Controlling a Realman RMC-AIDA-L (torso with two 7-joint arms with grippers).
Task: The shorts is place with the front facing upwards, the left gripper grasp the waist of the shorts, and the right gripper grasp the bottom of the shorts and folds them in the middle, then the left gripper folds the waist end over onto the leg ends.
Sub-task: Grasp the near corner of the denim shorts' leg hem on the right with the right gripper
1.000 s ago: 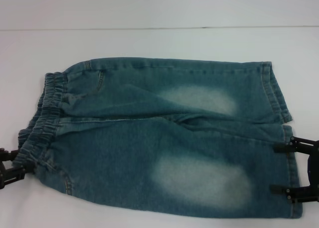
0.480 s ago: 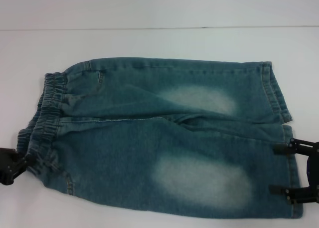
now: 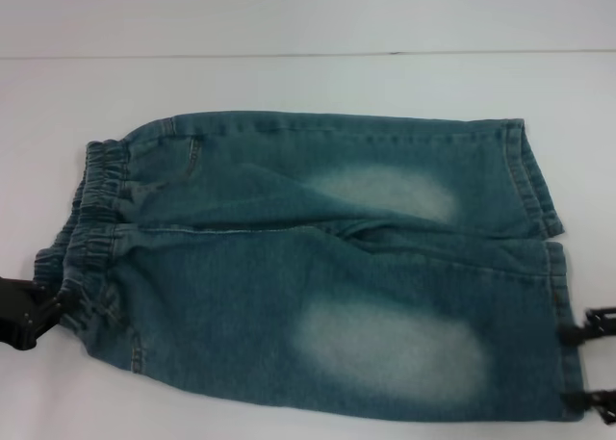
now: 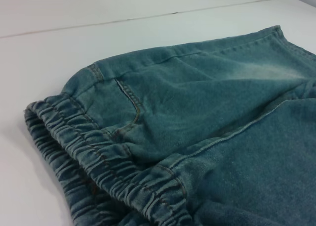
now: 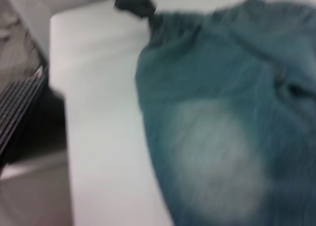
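White table (image 3: 308, 84); grey wall (image 3: 308, 12) behind.

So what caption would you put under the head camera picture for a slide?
Denim shorts lie flat on a white table, the left gripper at the elastic waist, the right gripper at the near leg hem.

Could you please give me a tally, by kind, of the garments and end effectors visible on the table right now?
Garments: 1, the shorts, teal-blue denim, lying flat.
End effectors: 2, the left end effector at the waist of the shorts and the right end effector by the bottom of the shorts.
Total: 3
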